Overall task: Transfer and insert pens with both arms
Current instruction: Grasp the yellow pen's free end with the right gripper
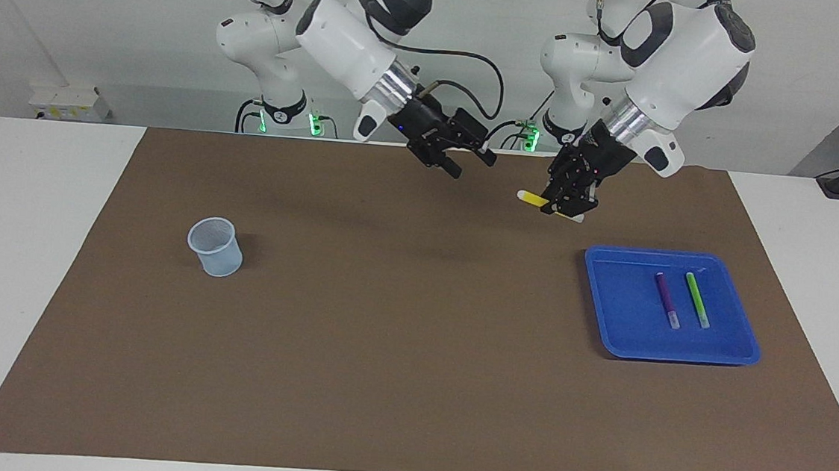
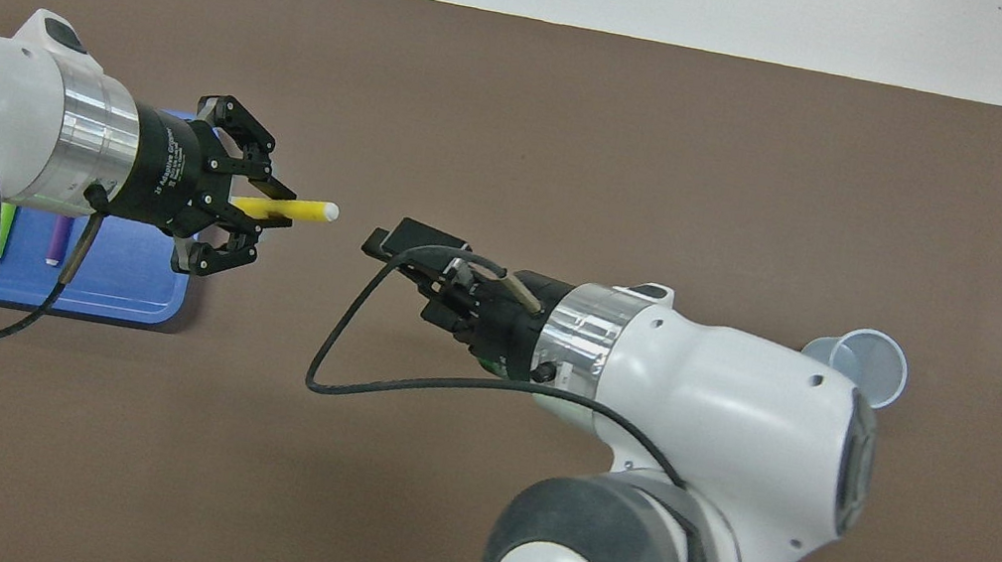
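Gripping the yellow pen (image 1: pixel 540 200) crosswise between its fingers, the left gripper (image 1: pixel 571 196) is hanging in the air over the brown mat (image 1: pixel 408 384), just off the corner of the blue tray (image 1: pixel 610 333) on the side nearer the robots. In the overhead view the pen's pale tip is pointing toward the right gripper (image 1: pixel 466 164), which is hanging over the mat's middle near the robots' edge, its fingers spread apart with nothing between them; a small gap is separating that tip from the right fingers. The purple pen (image 1: pixel 667 300) and the green pen (image 1: pixel 697 299) are lying side by side in the tray, not touching each other, at the left arm's end of the table. A pale mesh cup (image 1: pixel 216 247) is standing upright on the mat toward the right arm's end, well apart from both grippers
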Robot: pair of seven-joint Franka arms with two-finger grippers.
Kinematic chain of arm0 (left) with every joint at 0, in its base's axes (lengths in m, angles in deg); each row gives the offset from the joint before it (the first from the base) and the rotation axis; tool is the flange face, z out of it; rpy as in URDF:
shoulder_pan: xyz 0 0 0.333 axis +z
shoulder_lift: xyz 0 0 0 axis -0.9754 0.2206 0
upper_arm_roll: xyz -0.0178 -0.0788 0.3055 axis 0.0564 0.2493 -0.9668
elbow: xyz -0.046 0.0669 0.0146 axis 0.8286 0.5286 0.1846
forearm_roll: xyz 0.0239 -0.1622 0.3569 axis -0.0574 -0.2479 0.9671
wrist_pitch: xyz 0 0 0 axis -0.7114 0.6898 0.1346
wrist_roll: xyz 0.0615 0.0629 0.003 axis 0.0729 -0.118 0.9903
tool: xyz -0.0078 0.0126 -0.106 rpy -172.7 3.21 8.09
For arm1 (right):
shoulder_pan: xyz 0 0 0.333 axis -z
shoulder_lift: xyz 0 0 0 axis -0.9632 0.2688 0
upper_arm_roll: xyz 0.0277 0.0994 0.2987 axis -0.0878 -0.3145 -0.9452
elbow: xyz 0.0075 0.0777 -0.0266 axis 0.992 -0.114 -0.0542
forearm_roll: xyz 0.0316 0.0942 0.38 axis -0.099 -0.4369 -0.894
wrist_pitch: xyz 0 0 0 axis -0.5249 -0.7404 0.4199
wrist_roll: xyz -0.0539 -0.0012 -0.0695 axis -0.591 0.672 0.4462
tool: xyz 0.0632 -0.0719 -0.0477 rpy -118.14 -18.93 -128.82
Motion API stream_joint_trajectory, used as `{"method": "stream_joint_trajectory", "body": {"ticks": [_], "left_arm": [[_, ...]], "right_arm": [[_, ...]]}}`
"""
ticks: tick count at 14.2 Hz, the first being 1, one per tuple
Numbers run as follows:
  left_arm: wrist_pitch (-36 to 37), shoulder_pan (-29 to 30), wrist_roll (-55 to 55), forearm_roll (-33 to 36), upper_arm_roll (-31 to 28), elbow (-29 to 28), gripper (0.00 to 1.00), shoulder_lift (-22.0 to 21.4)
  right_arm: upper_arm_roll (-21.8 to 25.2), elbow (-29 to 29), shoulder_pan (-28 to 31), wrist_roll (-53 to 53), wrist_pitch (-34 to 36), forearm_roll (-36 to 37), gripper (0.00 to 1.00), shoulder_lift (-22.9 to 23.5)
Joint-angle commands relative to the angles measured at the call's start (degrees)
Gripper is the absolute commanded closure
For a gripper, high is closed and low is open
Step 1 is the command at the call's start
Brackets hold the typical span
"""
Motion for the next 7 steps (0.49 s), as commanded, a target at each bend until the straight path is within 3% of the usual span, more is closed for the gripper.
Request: {"method": "stream_joint_trajectory", "body": {"ticks": [1, 7], "left_arm": [[1.26, -0.13, 0.91, -2.59, -0.46, -1.58, 1.00, -2.07], [2.57, -0.05, 1.00, -3.39, -0.46, -1.58, 1.00, -2.33]], "right_arm": [[0.08, 3.37, -0.50, -0.72, -1.85, -1.86, 0.00, 2.80], [0.08, 9.00, -0.59, -2.92, -2.20, -3.98, 0.00, 6.50]]}}
